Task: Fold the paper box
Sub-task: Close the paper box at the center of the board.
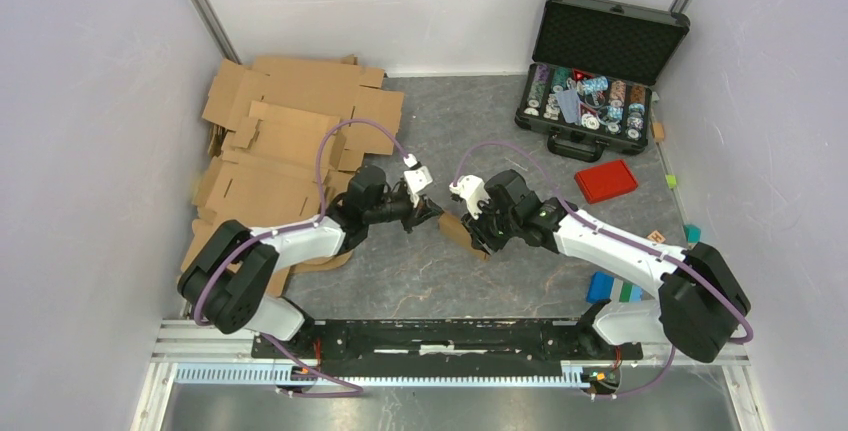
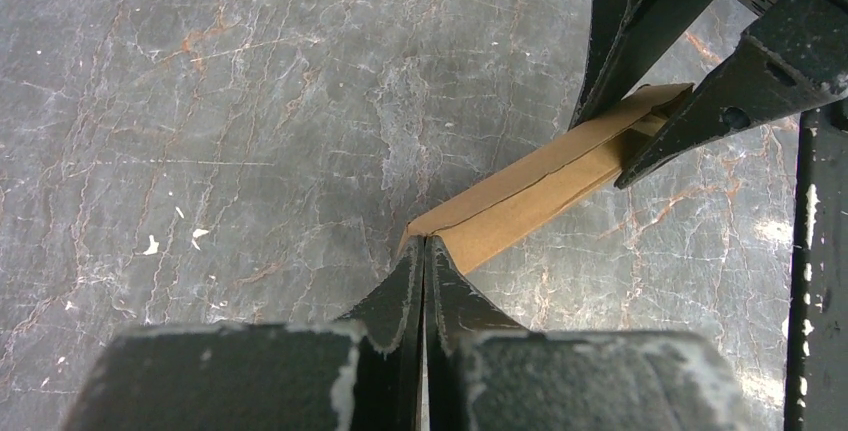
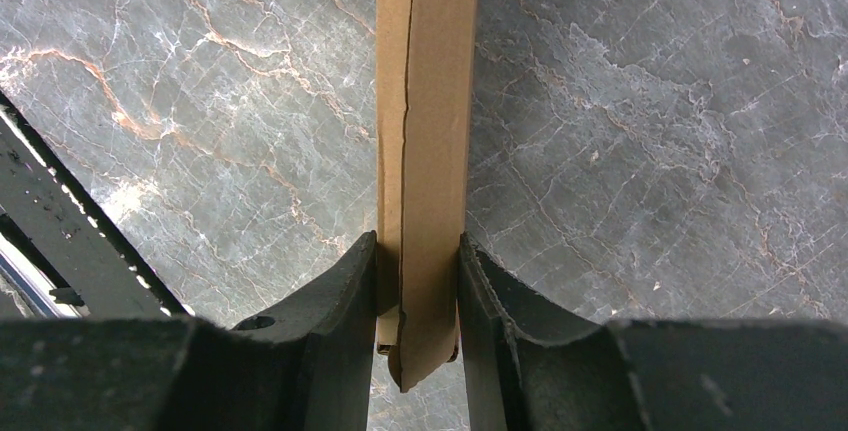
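The paper box [image 1: 458,232], a small narrow brown cardboard box, hangs just above the grey marble tabletop between my two grippers. My left gripper [image 1: 432,215] is shut, its fingertips pinched together on the box's near end [image 2: 415,236] in the left wrist view. From there the box [image 2: 540,186] runs up and to the right into the right gripper's black fingers [image 2: 700,101]. In the right wrist view the box [image 3: 425,101] stands as a narrow strip, and my right gripper [image 3: 418,251] is shut on both of its sides.
A pile of larger cardboard sheets [image 1: 290,141] lies at the back left. An open black case [image 1: 595,71] of chips stands at the back right, with a red lid [image 1: 606,180] in front of it. Blue blocks [image 1: 610,288] lie by the right arm.
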`<state>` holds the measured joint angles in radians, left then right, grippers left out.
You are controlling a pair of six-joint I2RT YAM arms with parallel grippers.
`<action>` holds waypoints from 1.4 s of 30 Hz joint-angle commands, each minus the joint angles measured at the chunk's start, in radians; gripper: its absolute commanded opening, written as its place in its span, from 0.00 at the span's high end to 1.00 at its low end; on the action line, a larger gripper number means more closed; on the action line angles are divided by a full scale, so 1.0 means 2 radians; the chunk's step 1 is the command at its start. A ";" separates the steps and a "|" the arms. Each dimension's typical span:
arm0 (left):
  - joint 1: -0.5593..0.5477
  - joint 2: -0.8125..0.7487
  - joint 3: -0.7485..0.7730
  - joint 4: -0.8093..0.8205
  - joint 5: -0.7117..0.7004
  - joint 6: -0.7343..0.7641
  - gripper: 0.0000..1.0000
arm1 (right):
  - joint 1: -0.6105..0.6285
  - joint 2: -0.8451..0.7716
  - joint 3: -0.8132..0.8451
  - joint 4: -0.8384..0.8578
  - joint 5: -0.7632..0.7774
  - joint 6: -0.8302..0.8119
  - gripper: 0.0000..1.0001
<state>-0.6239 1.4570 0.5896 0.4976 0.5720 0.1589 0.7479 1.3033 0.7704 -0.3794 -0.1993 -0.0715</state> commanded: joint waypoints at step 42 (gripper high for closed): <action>-0.014 0.013 0.057 -0.102 0.009 -0.095 0.98 | 0.006 0.016 0.013 -0.008 0.023 0.006 0.66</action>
<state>-0.6304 1.4738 0.7189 0.2779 0.5365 0.0113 0.7509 1.3102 0.7792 -0.3847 -0.1780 -0.0593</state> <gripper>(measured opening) 0.029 0.355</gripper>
